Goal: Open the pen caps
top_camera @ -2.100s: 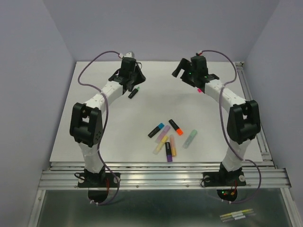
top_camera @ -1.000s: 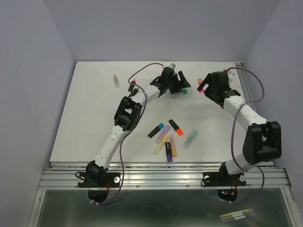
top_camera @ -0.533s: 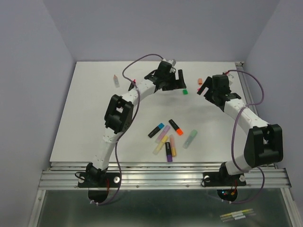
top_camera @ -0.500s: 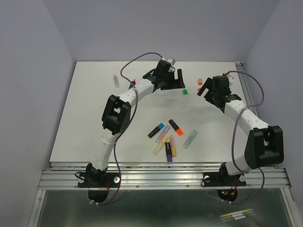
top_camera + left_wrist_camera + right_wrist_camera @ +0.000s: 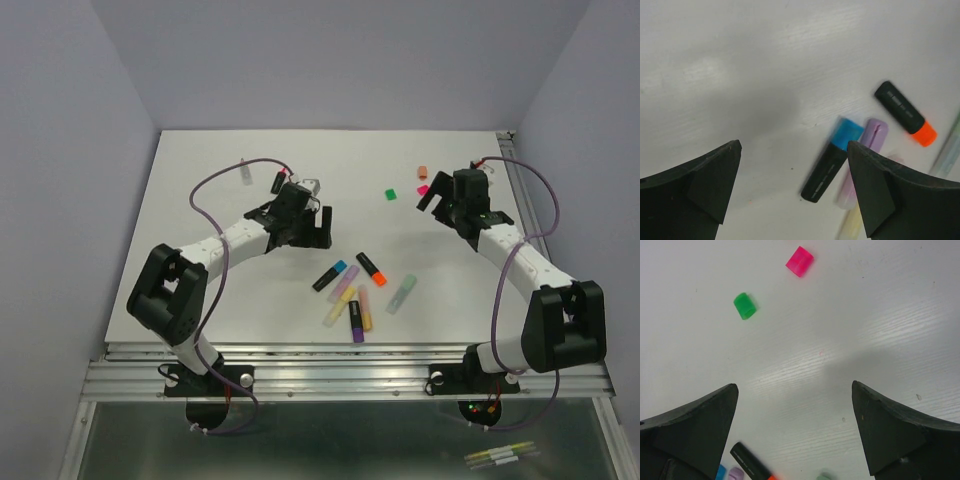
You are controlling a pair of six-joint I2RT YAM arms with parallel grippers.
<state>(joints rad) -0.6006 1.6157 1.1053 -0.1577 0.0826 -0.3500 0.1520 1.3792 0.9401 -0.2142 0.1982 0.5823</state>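
The left end effector (image 5: 305, 222) hung low over the white desk (image 5: 200, 290). Its two black, wedge-shaped fingers (image 5: 695, 190) were spread fully apart with nothing between them.

Just past the fingertips, on the side toward the robot's base and slightly to its right, lay the blue-capped pen (image 5: 832, 165). It was a short, stubby highlighter with a matte black barrel and a blocky blue cap. Its long axis ran on a diagonal, cap end pointing to the far right and barrel end toward the base.

Close alongside it lay a pale purple pen (image 5: 865, 160) of translucent plastic; whether the two touched could not be told. An orange-capped pen (image 5: 905, 112), also black-barrelled, lay a little apart. More capped pens clustered nearer the base.

The right end effector (image 5: 794, 386) was equally wide open and empty, over bare desk at the far right. Ahead of it lay a loose green cap (image 5: 744, 305), rounded and glossy, and a squarish pink cap (image 5: 800, 261). An orange cap (image 5: 422, 171) sat farther back.

The left arm was clearly nearer the capped pens and the right stood well apart from them. A grasp would probably need the fingers turned square across the diagonal barrel.
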